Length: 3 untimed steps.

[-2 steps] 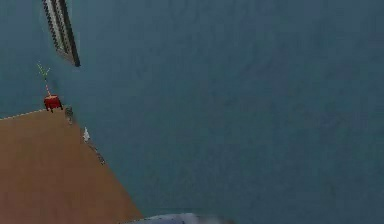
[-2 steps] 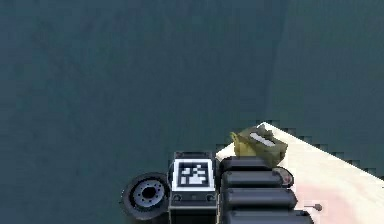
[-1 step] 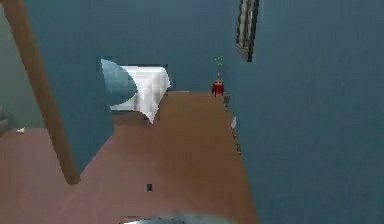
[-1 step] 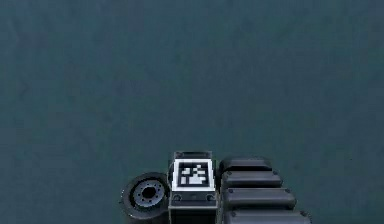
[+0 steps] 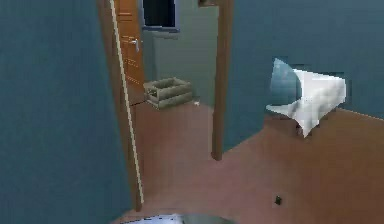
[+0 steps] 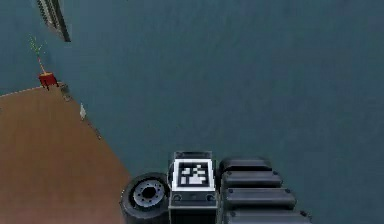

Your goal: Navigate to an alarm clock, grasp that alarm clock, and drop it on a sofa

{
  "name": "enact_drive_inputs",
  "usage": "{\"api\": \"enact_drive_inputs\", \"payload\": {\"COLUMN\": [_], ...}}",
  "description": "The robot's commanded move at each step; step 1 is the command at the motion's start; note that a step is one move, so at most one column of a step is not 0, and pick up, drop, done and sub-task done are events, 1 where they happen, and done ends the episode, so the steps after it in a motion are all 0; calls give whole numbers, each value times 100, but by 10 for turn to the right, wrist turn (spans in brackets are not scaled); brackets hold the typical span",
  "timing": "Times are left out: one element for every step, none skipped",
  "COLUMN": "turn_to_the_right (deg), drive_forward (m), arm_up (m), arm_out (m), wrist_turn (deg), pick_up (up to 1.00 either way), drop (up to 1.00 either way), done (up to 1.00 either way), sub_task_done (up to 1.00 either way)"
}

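In the arm side view, the arm's dark ribbed bar [image 6: 255,195] lies low at the bottom edge, close to a blue wall [image 6: 230,80]. A white square with black marks [image 6: 195,175] stands at its end. Left of that sits a dark round body, a wheel [image 6: 148,197]. I cannot make out the gripper's fingers, so I cannot tell whether it holds anything. In the forward view a small dark thing [image 5: 277,203] lies on the brown floor at the lower right, too small to name.
Ahead, an orange door [image 5: 127,40] stands open beside a blue wall [image 5: 50,110], and a wooden crate [image 5: 168,92] sits beyond the doorway. A white cloth and blue pillow [image 5: 308,95] jut from the right past a blue partition [image 5: 285,40]. A red potted plant [image 6: 44,72] stands far left in the arm side view.
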Motion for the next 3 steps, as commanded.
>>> {"api": "enact_drive_inputs", "payload": {"turn_to_the_right": [0,0,-390], "drive_forward": [100,55,0], "arm_up": [0,0,0], "arm_out": [0,0,0], "wrist_turn": [0,0,0], "pick_up": [0,0,0], "drop": [0,0,0], "done": [0,0,0], "sub_task_done": [0,0,0]}}
